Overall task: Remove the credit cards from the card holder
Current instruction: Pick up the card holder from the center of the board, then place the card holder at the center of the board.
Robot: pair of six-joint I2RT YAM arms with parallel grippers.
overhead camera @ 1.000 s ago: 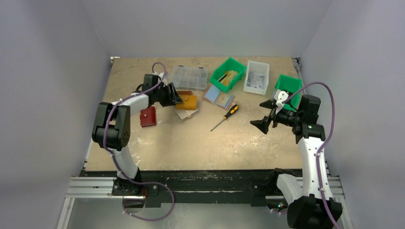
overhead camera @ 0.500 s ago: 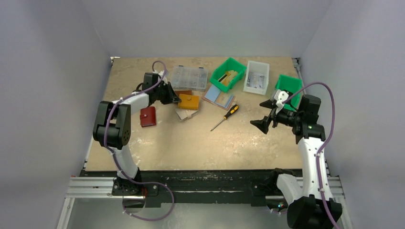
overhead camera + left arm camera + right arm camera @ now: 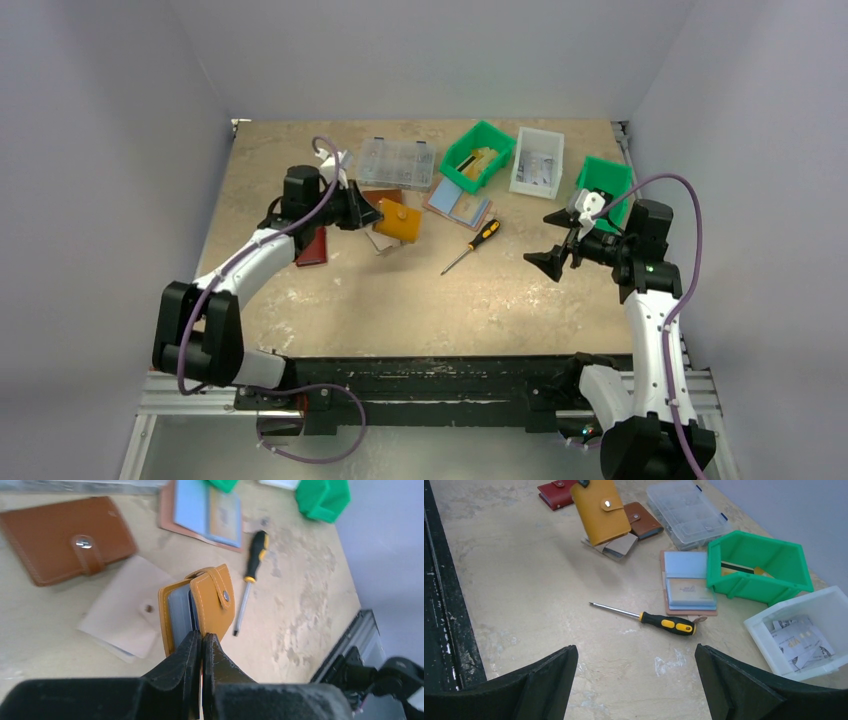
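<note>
The left arm rises from the near-left corner of the tabletop and stretches along the left side toward the far edge, its wrist turned to the right. It passes over a red wallet point(image 3: 312, 250) lying flat.

The left gripper point(image 3: 201, 637) is clamped tight on one edge of the mustard card holder point(image 3: 207, 605), its two black fingers point(image 3: 187, 652) pressed almost together. The holder stands upright in this grip over the far-left part of the tabletop, with its snap tab fastened. The credit cards point(image 3: 179, 611) show only as pale blue-grey edges between its covers. No writing is readable on the holder.

Behind it a brown wallet point(image 3: 65, 537) lies flat with its tab snapped, and a beige flat piece point(image 3: 122, 607) lies just beneath the holder. Toward the far edge sits a clear organiser box point(image 3: 397, 163).

Right of the holder a stack of blue-topped flat pieces point(image 3: 689, 582) lies beside a green bin point(image 3: 756, 565). A black-and-yellow screwdriver point(image 3: 654, 620) lies nearer the middle.

A white bin point(image 3: 804, 635) holds printed slips, their print too small to read. A second green bin point(image 3: 603, 185) stands at the right edge.

The right arm stands up from the near-right corner with its elbow raised and its wrist pointing left. The right gripper point(image 3: 550, 240) hangs above the tabletop with its jaws spread wide, holding nothing.
</note>
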